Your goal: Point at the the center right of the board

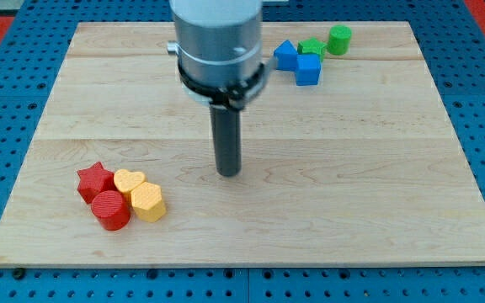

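Observation:
My tip rests on the wooden board near its middle, slightly left of centre. At the view's lower left lies a cluster: a red star, a red cylinder, a yellow heart and a yellow hexagon, all left of and below my tip. At the view's top right sit a blue triangular block, a blue cube, a green star-like block and a green cylinder.
The arm's grey body hangs over the board's top middle. A blue pegboard surface surrounds the board.

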`<state>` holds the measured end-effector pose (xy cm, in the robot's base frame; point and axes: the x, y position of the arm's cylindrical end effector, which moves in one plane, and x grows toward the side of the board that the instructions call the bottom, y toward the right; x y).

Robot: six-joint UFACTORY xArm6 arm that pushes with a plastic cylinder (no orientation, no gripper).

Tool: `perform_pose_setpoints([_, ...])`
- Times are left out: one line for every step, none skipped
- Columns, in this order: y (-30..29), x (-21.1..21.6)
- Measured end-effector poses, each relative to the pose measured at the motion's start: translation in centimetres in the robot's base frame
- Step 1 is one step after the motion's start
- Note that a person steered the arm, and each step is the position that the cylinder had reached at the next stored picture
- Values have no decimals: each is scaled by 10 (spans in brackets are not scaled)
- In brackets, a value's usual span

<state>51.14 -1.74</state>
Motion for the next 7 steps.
perform_pose_setpoints([5,58])
perform_pose_setpoints([-27,106])
perform_pose_setpoints([-48,106])
perform_pose_setpoints([-53,107])
perform_pose_setpoints([-44,107])
perform_pose_setpoints([12,105])
perform_pose_setpoints([62,82])
